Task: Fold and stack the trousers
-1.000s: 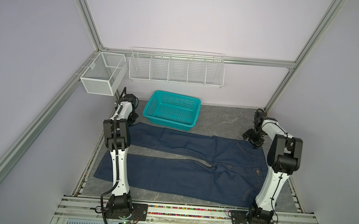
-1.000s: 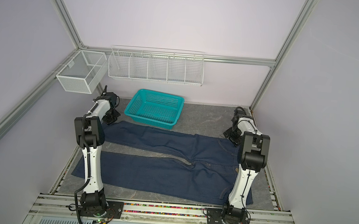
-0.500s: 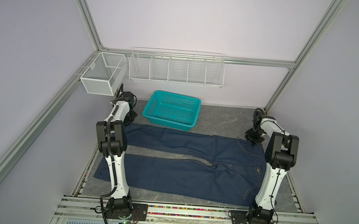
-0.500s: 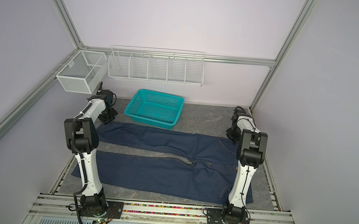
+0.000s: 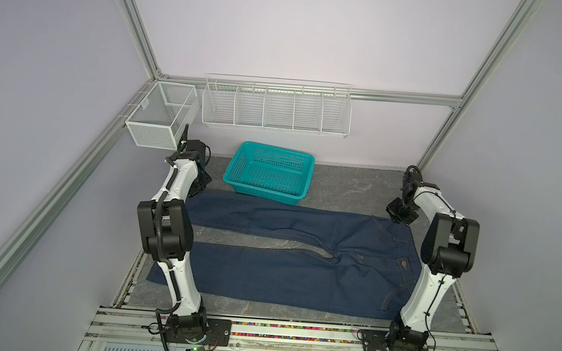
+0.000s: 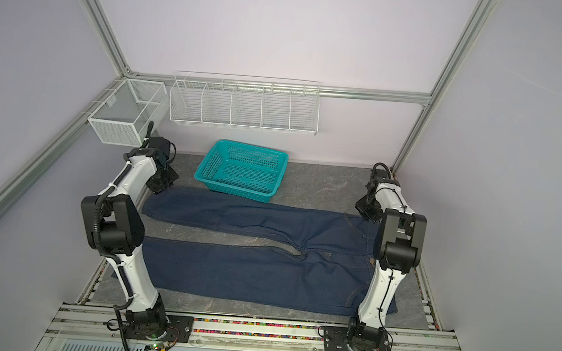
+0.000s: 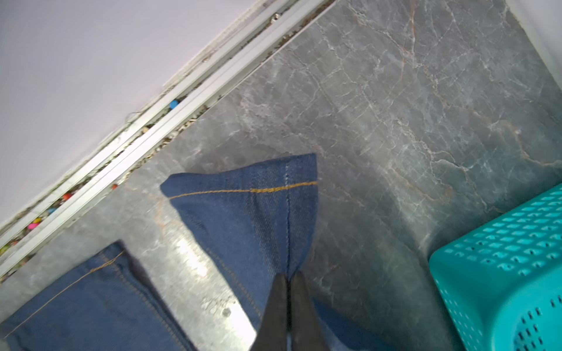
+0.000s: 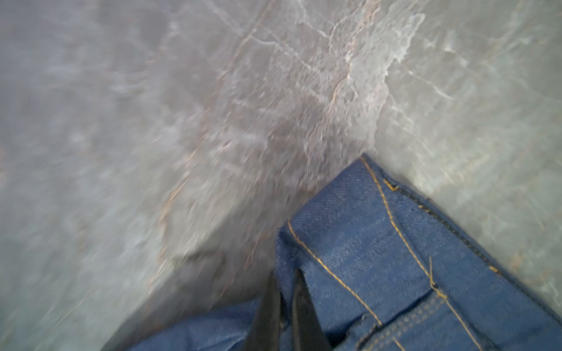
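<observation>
Grey marbled tabletop point(image 5: 344, 185): the trousers point(image 5: 281, 273) lie flat, long axis left-to-right across frame centre. My left gripper point(image 7: 289, 275) clamps the upper leg's hem at frame left; my right gripper point(image 8: 284, 273) clamps the waistband's upper corner at frame right.

Soft even light, top views sharp, right wrist view motion-blurred, glare on tabletop point(image 7: 194, 261)

The trousers point(image 5: 300, 254) lie spread flat. The left gripper point(image 5: 197, 191) contacts one leg hem. The right gripper point(image 5: 398, 218) contacts a waistband corner. The teal basket point(image 5: 264, 193) stands between both grippers.
</observation>
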`<state>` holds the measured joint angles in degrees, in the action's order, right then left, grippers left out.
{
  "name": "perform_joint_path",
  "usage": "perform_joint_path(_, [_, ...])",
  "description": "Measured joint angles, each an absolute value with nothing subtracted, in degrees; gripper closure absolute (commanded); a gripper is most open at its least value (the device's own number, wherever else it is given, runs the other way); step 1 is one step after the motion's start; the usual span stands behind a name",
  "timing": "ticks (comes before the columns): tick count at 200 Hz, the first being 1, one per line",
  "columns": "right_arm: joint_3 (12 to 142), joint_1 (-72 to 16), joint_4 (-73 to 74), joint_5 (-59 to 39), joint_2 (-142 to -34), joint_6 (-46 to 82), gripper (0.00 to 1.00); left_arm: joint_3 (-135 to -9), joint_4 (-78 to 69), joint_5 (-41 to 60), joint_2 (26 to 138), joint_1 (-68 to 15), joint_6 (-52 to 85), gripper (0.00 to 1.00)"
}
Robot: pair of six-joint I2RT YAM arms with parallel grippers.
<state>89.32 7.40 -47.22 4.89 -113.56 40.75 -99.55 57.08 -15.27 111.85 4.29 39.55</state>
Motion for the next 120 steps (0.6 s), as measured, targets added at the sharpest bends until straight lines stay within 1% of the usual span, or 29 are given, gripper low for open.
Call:
perform_joint_path(34, [79.94, 7.40, -43.55, -0.80, -100.18, 39.40, 0.94, -94.74, 57.52, -17.37, 105.65, 4.49, 38.70, 1.00])
perform_joint_path(64, [70.43, 7.40, -41.95, -6.81, -88.55, 38.92, 0.94, -87.59, 57.63, -16.73, 97.89, 4.49, 38.54, 1.00])
perform_joint_path(95, [60.47, 7.31, -42.76, -11.35, -78.56, 38.28, 0.94, -75.75, 57.58, -13.80, 88.86, 4.49, 39.03, 1.00])
perform_joint_path(120, [52.21, 6.68, -43.92, -13.69, -72.75, 37.74, 0.94, -65.36, 57.84, -11.18, 83.64, 4.49, 39.66, 1.00])
